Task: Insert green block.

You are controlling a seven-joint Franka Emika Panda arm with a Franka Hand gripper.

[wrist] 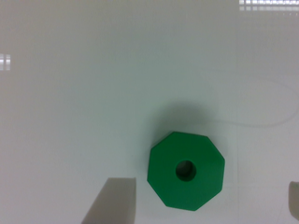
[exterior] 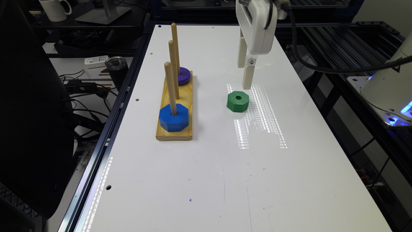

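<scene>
The green block (exterior: 238, 101) lies flat on the tabletop (exterior: 225, 180), apart from the peg board (exterior: 175, 133). The claw (wrist: 212, 205) hangs above it, fingers apart; descending off-centre, one finger might nudge it aside.

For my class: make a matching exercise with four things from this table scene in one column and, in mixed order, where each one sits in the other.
Things:
1. green block
2. blue block
3. purple disc
4. pincer

Places:
A. on the nearest peg
B. above the table, open
C. flat on the white table, on no peg
D. on the farthest peg

Pairs: 1-C, 2-A, 3-D, 4-B
</scene>
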